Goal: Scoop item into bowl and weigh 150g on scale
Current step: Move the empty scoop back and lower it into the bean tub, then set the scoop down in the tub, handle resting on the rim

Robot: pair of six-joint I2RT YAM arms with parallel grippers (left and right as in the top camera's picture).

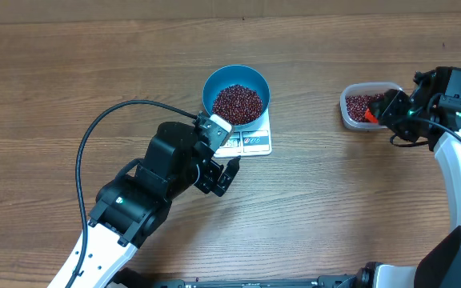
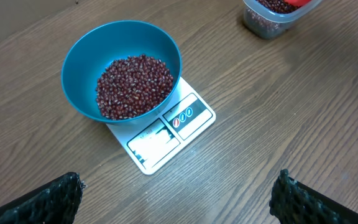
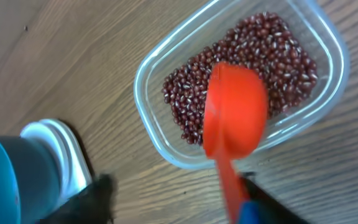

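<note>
On the wooden desk (image 1: 70, 64), near the middle: a small white scale (image 1: 253, 142), with a deep blue bowl (image 1: 211, 85) standing upright on it and overhanging its far edge. In the bowl, a mound of small dark red beans (image 1: 237, 102), covering the bottom and reaching partway up the wall. In the left wrist view, display and three little buttons of the scale facing the camera, clear of the bowl; digits not readable.

Just on the near side of the scale, the left claw (image 2: 179, 198), spread wide, with one black fingertip (image 2: 48, 200) at each lower corner of its own view and only wood grain between. No contact with scale or bowl.

Well off to the right of the scale, a clear plastic tub (image 1: 346, 116), resting on the desk, with more of the same beans inside. Over the tub, a red scoop (image 3: 235, 118), cup end above the beans and blurred, handle running back toward the right claw (image 1: 386, 108). In the right wrist view, dark fingers apart at the bottom edge, gap far wider than the handle, handle close against one of them. Cannot tell whether handle and finger touch. Whether the scoop carries beans, also unclear.
</note>
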